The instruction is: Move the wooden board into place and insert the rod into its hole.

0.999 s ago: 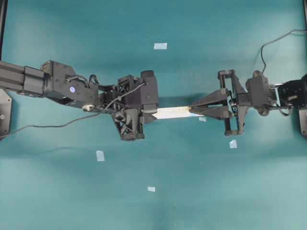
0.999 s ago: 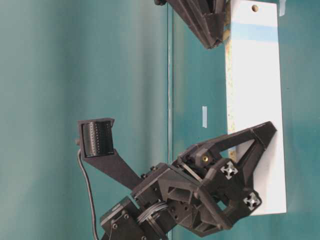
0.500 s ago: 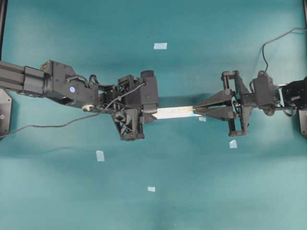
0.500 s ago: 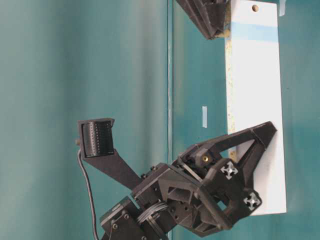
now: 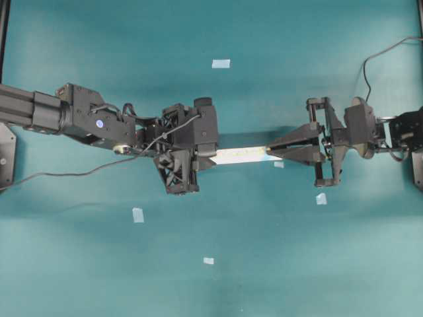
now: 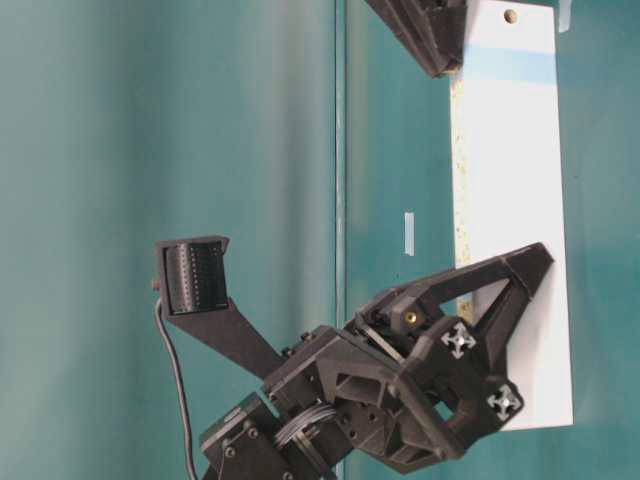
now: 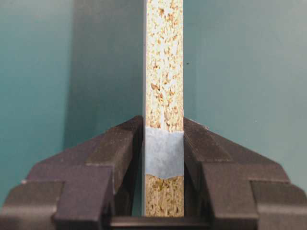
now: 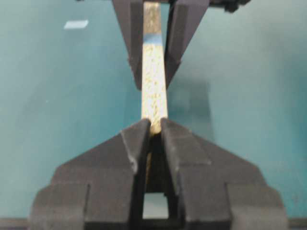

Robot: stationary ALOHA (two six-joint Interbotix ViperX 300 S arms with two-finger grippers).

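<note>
- My left gripper is clamped on the wooden board, one finger pressed on each broad face, so the board stands on edge instead of lying flat on the desk.
- I hold it this way to keep the strip steady on the desk; in the table-level view its white face is turned to that camera, with the hole showing near the end away from my left gripper.
- The grip sits at a band of blue tape on the board's speckled narrow edge, which faces straight into the left wrist camera.
- My right gripper is nearly closed, its fingertips meeting around the board's other end; they seem to be touching the narrow edge.
- I cannot see the rod in any view. It may be hidden between my right fingers, but I cannot tell.
- The board's long axis runs left to right in the overhead view, level with the desk, spanning the gap between my two grippers, which face each other along it.
- The hole end points toward my right arm, which I judge is what the insertion needs: the peg side can approach that end while my left side braces the board.
- Small blue tape squares lie on the desk, one of them right beside the board.
</note>
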